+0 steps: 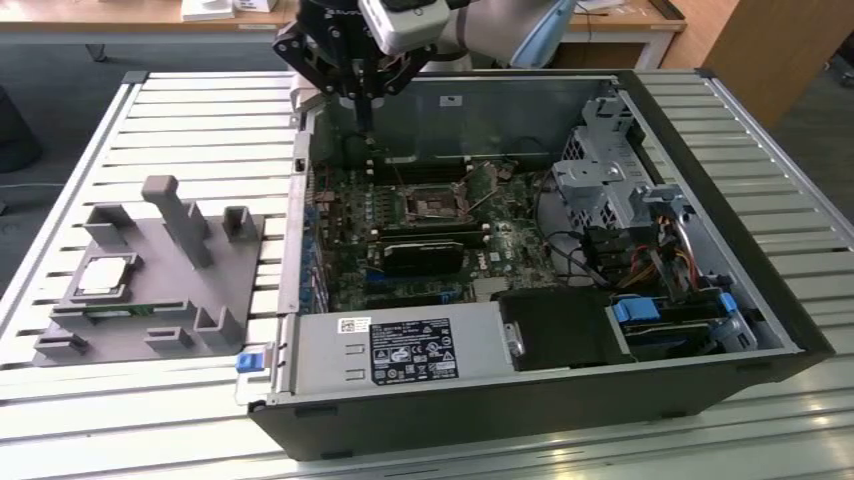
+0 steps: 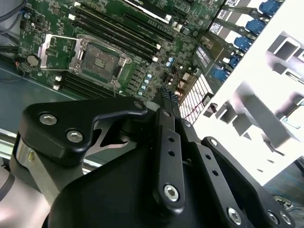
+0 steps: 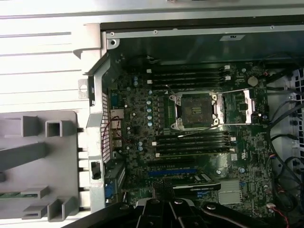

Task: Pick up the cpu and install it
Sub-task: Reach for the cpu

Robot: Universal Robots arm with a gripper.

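**Cpu waits on its holder, claw well away over the case**

The cpu lies flat on the grey holder at the exterior view's left, untouched. The claw hangs well apart from it, above the far wall of the open computer case, fingers clenched together on nothing.

Likely trouble: the chip is thin and lies close between the holder's raised posts, so a slightly off approach could strike a post or nudge the chip askew. A tilted grasp could then bring it down crooked on the open socket, whose contacts probably bend easily. Cables and the case walls crowd the way in.

Holder and case rest on a pale, slatted metal table. Wooden desks stand behind it.
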